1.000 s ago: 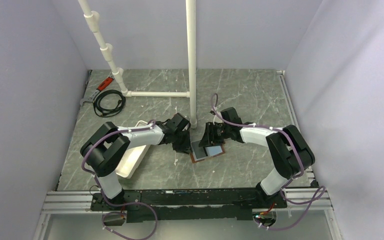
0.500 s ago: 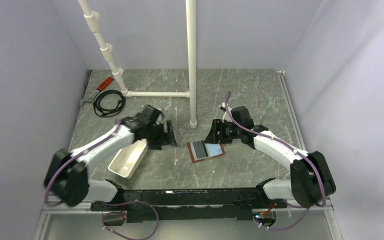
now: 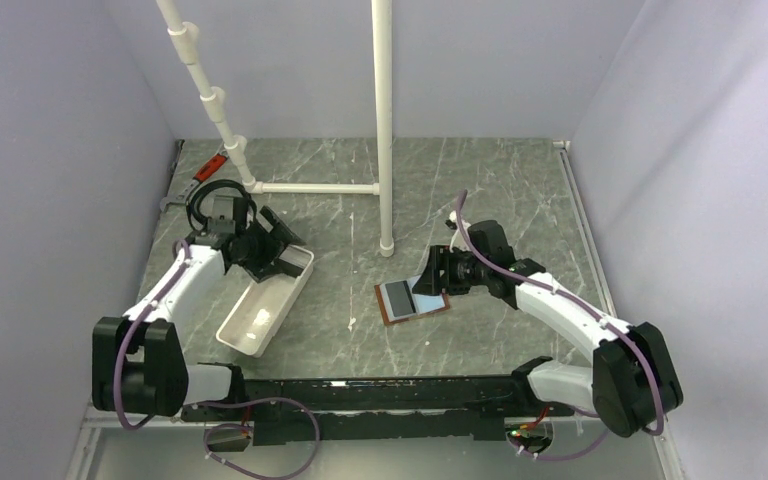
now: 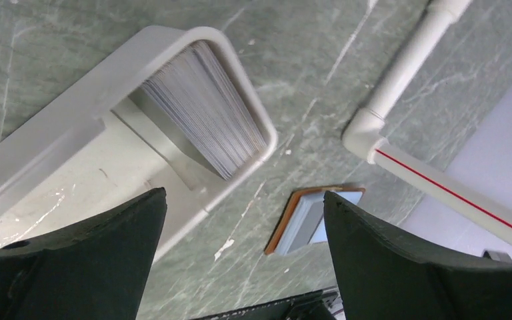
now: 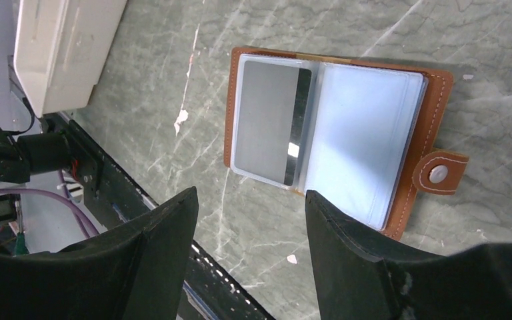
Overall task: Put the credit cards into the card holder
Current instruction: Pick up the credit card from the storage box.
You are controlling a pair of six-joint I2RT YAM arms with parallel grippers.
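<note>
Swung off the holder (image 5: pixel 437 100) since a second ago, the left gripper (image 4: pixel 243 193) is now parked over the far end of the tray (image 4: pixel 60 113), and the right gripper (image 5: pixel 251 193) has been pulled back slightly. Step in hand is judged as fetching the next card. One grey card (image 5: pixel 263 113) is already seated in the holder's left sleeve, while the cards (image 4: pixel 207 113) left to do are packed on edge in the tray, just beyond the left fingertips and toward the left finger. Whether the pale blue right sleeve is filled cannot be told. Left fingers are spread wide, with nothing held or touched. Right fingers are moderately apart and empty, with the open holder lying flat on the table beyond and between them, untouched. Next move is judged to call for the left fingers to be lowered onto the stack so that a single card is pinched off its end, the packed cards being thin and likely to lift in twos.
</note>
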